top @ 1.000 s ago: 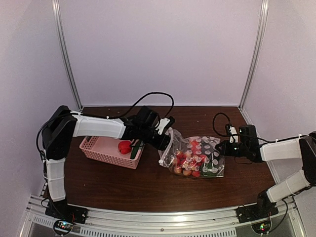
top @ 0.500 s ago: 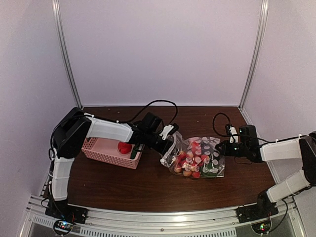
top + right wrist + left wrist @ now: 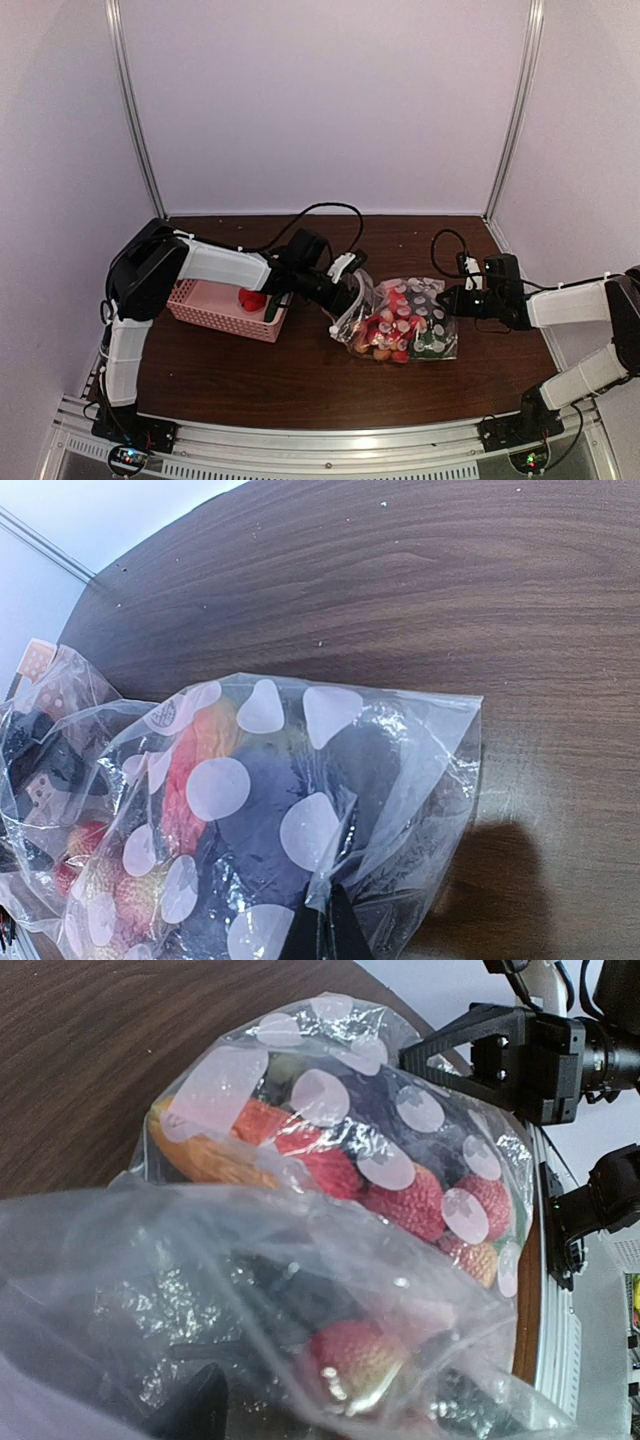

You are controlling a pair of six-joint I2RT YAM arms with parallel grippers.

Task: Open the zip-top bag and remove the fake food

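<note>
The zip-top bag [image 3: 410,312] lies right of centre on the brown table, clear with white dots, full of fake food [image 3: 388,330]: red berries, orange and dark purple pieces. My left gripper [image 3: 350,290] is inside the bag's left-hand mouth. In the left wrist view the bag [image 3: 350,1130] fills the frame and my left gripper [image 3: 335,1400] stands open, its jaws blurred behind plastic, either side of a red berry [image 3: 355,1355]. My right gripper [image 3: 447,300] is shut on the bag's right corner; the right wrist view shows it [image 3: 325,925] pinching the plastic [image 3: 400,780].
A pink perforated basket [image 3: 205,305] stands left of the bag and holds a red tomato [image 3: 250,298] and a green cucumber [image 3: 272,308]. A black cable [image 3: 445,245] loops behind the right gripper. Metal frame posts stand at the back corners.
My left gripper has moved slightly right, deeper into the bag's mouth. The bag has shifted slightly to the right. The right arm has not moved.
</note>
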